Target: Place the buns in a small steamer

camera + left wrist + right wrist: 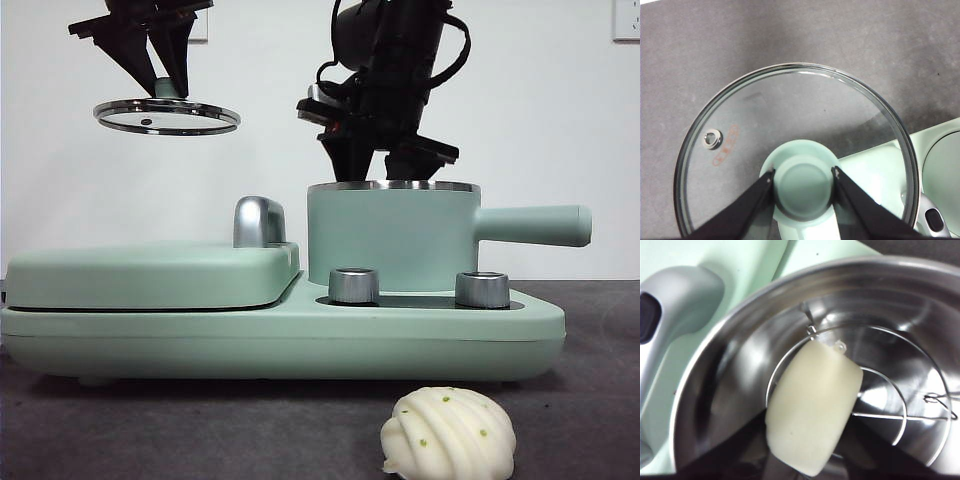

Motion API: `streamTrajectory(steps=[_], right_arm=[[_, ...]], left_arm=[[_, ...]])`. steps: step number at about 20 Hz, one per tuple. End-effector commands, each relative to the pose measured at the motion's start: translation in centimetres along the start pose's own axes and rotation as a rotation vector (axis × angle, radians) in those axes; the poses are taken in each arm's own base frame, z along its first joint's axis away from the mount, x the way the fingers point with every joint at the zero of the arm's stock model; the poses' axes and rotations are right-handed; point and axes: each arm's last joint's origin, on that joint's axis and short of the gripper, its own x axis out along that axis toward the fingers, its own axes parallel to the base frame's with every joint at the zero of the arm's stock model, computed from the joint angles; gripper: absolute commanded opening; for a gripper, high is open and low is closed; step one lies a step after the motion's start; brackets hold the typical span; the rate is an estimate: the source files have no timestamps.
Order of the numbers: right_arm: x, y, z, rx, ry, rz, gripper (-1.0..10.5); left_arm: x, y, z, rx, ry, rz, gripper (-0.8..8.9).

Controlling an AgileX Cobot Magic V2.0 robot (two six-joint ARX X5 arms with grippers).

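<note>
The plain smooth bun (812,410) hangs inside the steel bowl of the small steamer (735,370), just above its wire rack (900,415), and my right gripper (807,452) is opening around it. In the front view the right gripper (385,165) dips to the rim of the mint green steamer (390,240). The pleated bun (450,436) with green specks lies on the dark table in front of the appliance. High at the left, my left gripper (165,85) is shut on the green knob (802,187) of the glass lid (790,115), holding the lid (167,116) level in the air.
The steamer's long handle (530,225) sticks out to the right. It stands on a green base (280,340) with two steel knobs (353,285). A flat lidded griddle (150,275) with a silver handle (258,222) fills the left half of the base.
</note>
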Motion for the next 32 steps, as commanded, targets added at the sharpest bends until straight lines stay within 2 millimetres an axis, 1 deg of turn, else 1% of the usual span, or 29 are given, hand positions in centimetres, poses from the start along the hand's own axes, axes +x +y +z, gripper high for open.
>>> streamTrajectory(steps=[1, 5, 7, 9, 11, 14, 16, 18, 21, 23, 25, 27, 29, 31, 32], right_arm=[[0.7, 0.2, 0.6, -0.019, 0.001, 0.005, 3.0], [0.5, -0.1, 0.7, -0.007, -0.009, 0.004, 3.9], [-0.5, -0.1, 0.9, -0.005, -0.026, 0.004, 4.0], [-2.4, 0.2, 1.0, -0.011, -0.061, 0.008, 4.0], [-5.0, 0.6, 0.7, -0.019, -0.087, 0.008, 4.0], [-8.1, 0.9, -0.3, -0.024, -0.117, 0.013, 4.0], [-9.8, 1.2, -1.0, -0.029, -0.153, 0.022, 4.0], [-11.3, 1.9, -2.1, -0.047, -0.177, 0.029, 4.0], [-13.4, 2.6, -5.1, -0.066, -0.187, 0.018, 4.0], [-14.3, 2.6, -7.9, -0.069, -0.172, -0.018, 4.0], [-14.6, 2.3, -11.0, -0.070, -0.143, -0.029, 4.0], [-14.3, 2.2, -14.2, -0.079, -0.125, -0.039, 4.0], [-13.6, 2.1, -17.3, -0.067, -0.169, -0.017, 4.0], [-12.4, 2.2, -20.3, -0.053, -0.174, 0.005, 4.1], [-11.7, 2.1, -21.6, -0.046, -0.158, 0.010, 4.3]], left_arm=[[-0.9, -0.2, 0.5, 0.004, -0.057, -0.002, 1.19], [-0.9, -0.2, 0.5, 0.004, -0.056, -0.002, 1.19], [-0.9, -0.2, 0.5, 0.004, -0.057, -0.002, 1.19], [-0.9, -0.2, 0.5, 0.003, -0.056, -0.002, 1.19], [-0.9, -0.2, 0.5, 0.003, -0.057, -0.002, 1.19], [-0.9, -0.2, 0.5, 0.003, -0.056, -0.002, 1.19], [-0.8, -0.2, 0.5, 0.004, -0.056, -0.003, 1.19], [-0.9, -0.2, 0.5, 0.004, -0.055, -0.003, 1.19], [-0.8, -0.3, 0.5, -0.003, -0.054, -0.043, 1.19], [-0.9, -0.4, 0.5, -0.004, -0.055, -0.060, 1.19], [-0.8, -0.4, 0.5, -0.004, -0.054, -0.060, 1.19], [-0.8, -0.4, 0.5, -0.003, -0.055, -0.060, 1.19], [-0.8, -0.4, 0.5, -0.003, -0.055, -0.060, 1.19], [-0.9, -0.4, 0.5, -0.003, -0.056, -0.059, 1.19], [-0.8, -0.4, 0.5, -0.003, -0.056, -0.059, 1.19]])
